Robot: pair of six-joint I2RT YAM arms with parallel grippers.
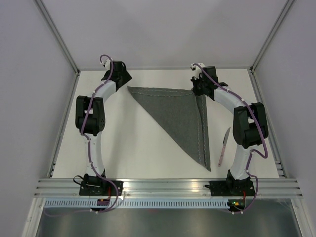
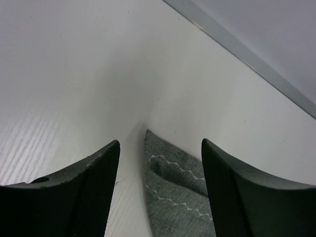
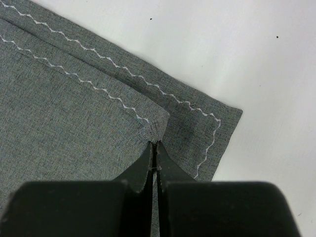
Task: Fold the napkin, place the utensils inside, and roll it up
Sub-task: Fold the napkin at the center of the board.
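Right gripper [image 3: 154,144] is pinched shut on the napkin [image 3: 74,108] corner; left gripper [image 2: 160,143] is held wide. The fold could be skewed by uneven pulling.

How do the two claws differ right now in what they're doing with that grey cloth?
The left claw stands open astride a corner of the napkin, not gripping it; the right claw is shut, pinching the upper layer's corner. The left claw is at the napkin's far-left corner, the right claw at its far-right one. Both are low over the napkin's far edge.
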